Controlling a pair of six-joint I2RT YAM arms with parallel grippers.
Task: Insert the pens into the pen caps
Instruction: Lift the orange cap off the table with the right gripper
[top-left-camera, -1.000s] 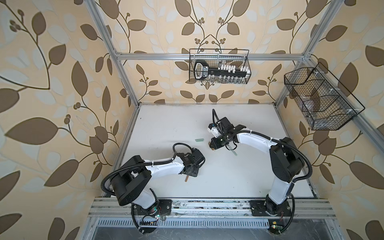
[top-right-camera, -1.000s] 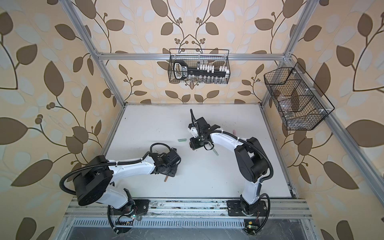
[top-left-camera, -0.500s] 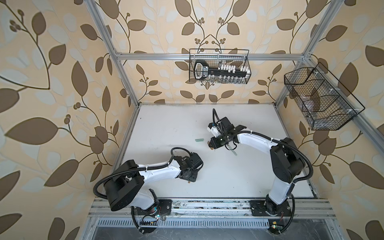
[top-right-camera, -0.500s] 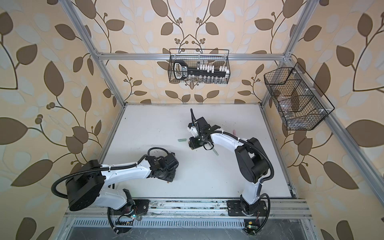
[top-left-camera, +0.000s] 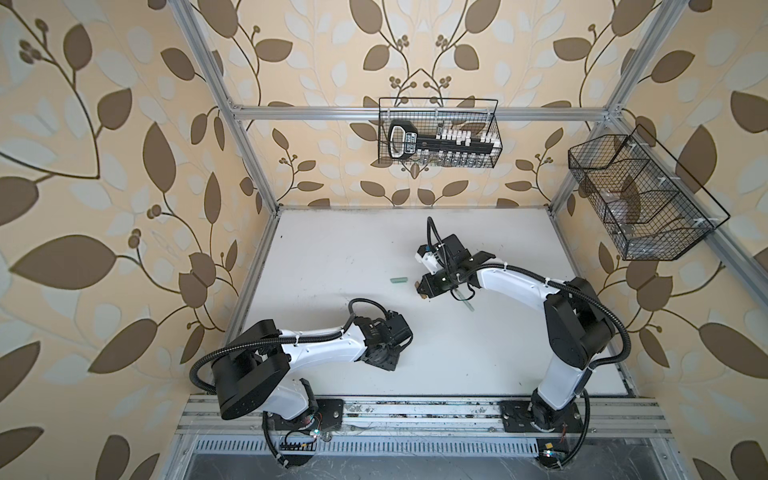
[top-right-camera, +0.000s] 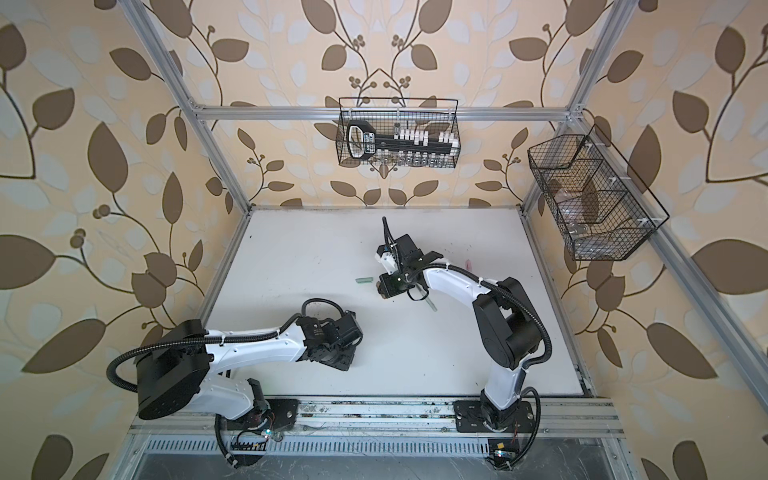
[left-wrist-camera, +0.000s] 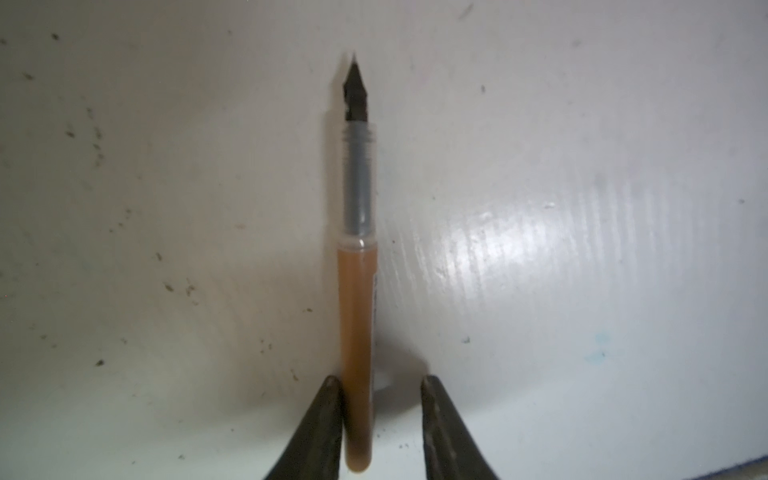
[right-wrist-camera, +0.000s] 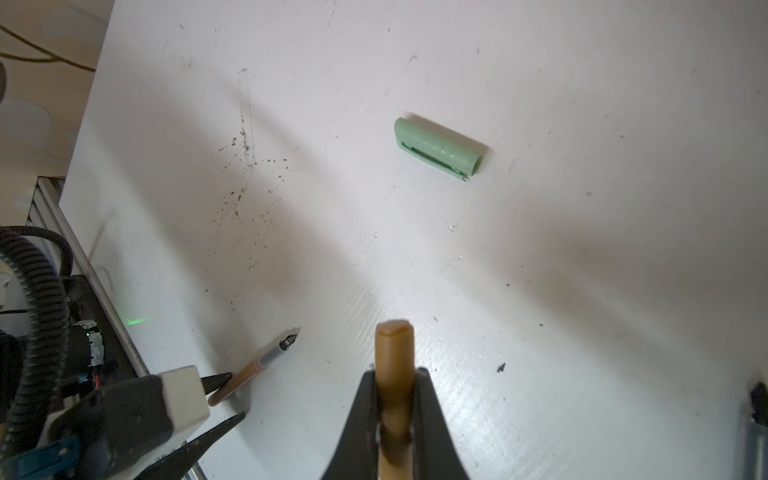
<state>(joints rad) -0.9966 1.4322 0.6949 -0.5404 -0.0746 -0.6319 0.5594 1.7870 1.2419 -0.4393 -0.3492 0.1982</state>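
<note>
Though not clamping yet, straddling brown pen (left-wrist-camera: 357, 324) lengthwise with left gripper (left-wrist-camera: 380, 380), lower middle in both top views, jaws apart, touching barrel on one side only, pointing tip away from gripper. Pinching brown cap (right-wrist-camera: 394, 338) tight in right gripper (right-wrist-camera: 395, 374) near centre, up-right of pen. Not making out any lettering anywhere, too blurry.

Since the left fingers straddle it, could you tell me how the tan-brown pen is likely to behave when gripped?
The tan-brown pen lies flat on the table with a round, smooth barrel, so it may roll if nudged. It looks slim, rigid plastic: probably light and stiff. The left fingers sit near its tail end, so lifted it might droop tip-down.
</note>
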